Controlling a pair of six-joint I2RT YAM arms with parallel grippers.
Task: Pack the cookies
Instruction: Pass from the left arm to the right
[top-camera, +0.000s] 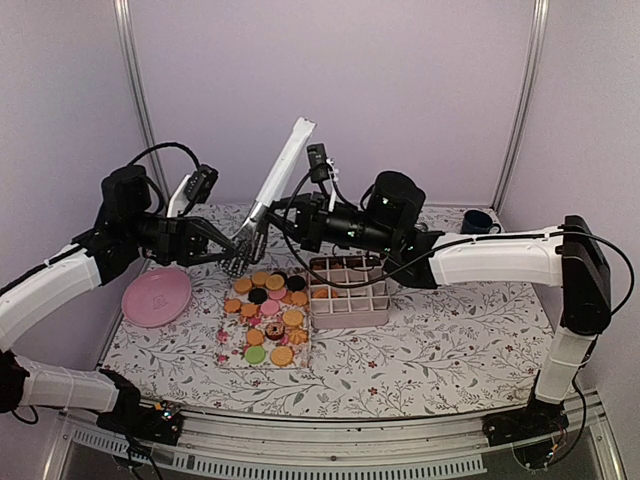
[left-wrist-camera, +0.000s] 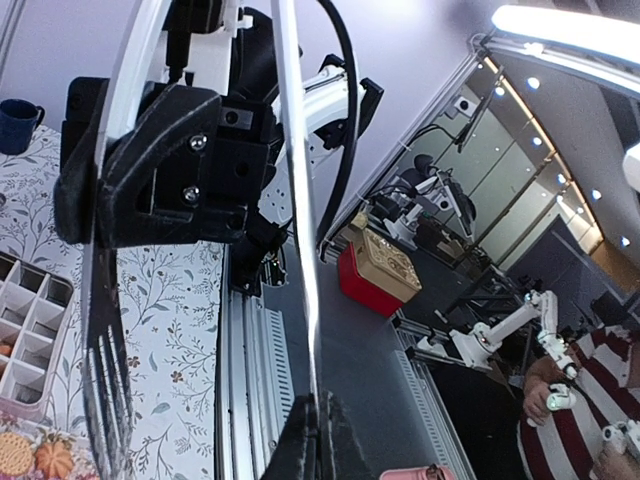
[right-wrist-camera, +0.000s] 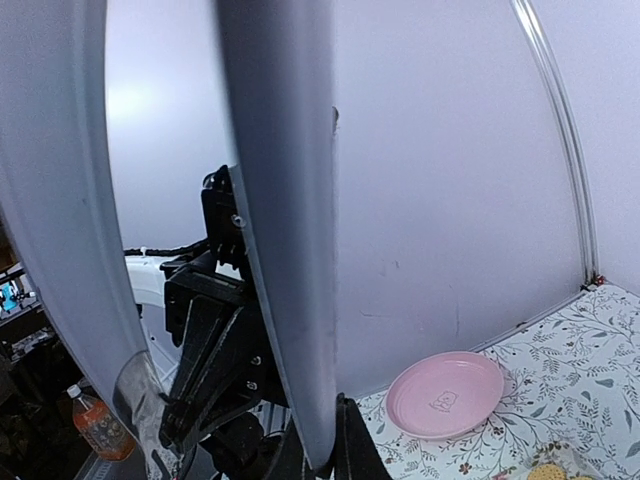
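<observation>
Far left, at nine o'clock on the desk (top-camera: 430, 345): a pink plate (top-camera: 157, 296), well apart from everything else. Just beyond it, toward ten o'clock: the left jaws, pinched tight on white tongs (top-camera: 283, 170). Toothed tips of the tongs high over the eleven o'clock corner of the cookies (top-camera: 268, 315), handle slanting up toward twelve o'clock.

At the middle of the desk: the cookies, in rows on a flowered sheet (top-camera: 228, 345), mostly orange, a few black, pink and green. At one o'clock of them: the right jaws, closed narrow on a blade of the tongs above the tips. At three o'clock of the cookies: a divided box (top-camera: 350, 312), a few orange cookies in its left cells. Whether sheet and box touch: cannot tell. Far right, at two o'clock near the back wall: a blue mug (top-camera: 478, 221).

Exact grip points masked from above by black fingers and cables. From the left wrist: tongs as two long separate arms, the other arm's black head blocking much of the desk, cookies cut off at the bottom corner. From the right wrist: two wide blurred blades filling the left half, the plate beyond them.
</observation>
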